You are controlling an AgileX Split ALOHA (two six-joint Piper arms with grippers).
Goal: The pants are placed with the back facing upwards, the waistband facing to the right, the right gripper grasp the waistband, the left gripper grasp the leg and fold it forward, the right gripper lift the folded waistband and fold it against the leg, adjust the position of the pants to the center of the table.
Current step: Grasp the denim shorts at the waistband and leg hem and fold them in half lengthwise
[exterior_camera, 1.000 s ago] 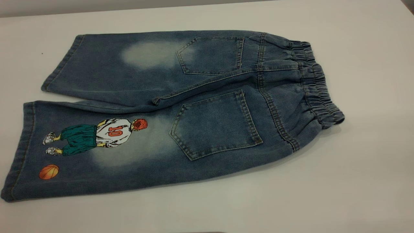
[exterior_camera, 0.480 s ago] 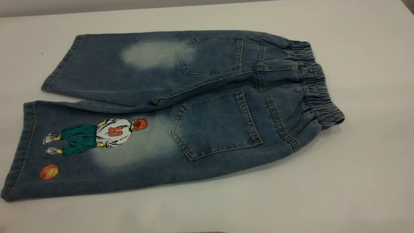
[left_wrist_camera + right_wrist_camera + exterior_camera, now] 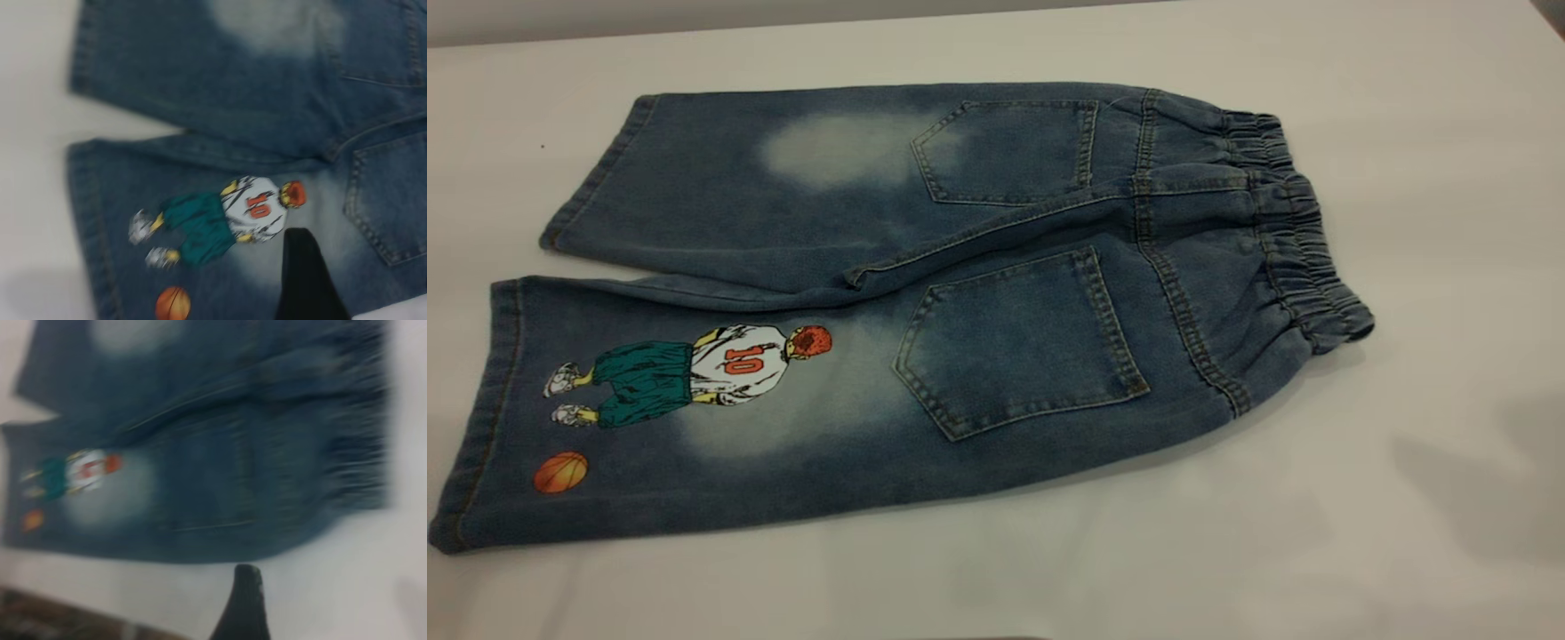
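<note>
Item: pants (image 3: pixel 925 293), flat on the counter (image 3: pixel 1405 533), back up, waistband (image 3: pixel 1294 231) rightward, printed leg (image 3: pixel 649 400) nearest.

Risk, as we judge: pinching only the top denim layer would skew the fold.

Left claw (image 3: pixel 308 280) above the print, right claw (image 3: pixel 245 603) off the hem; spreads perhaps unreadable, neither holding.

The table (image 3: pixel 1405 133) is a wide, plain surface, white to pale grey, and it fills nearly all of the exterior view. Along the far edge runs a narrow grey strip of wall (image 3: pixel 694 16). The light is soft and even. Faint grey shadows (image 3: pixel 1476 498) lie on the near right part of the surface, and a weaker one at the near left.
</note>
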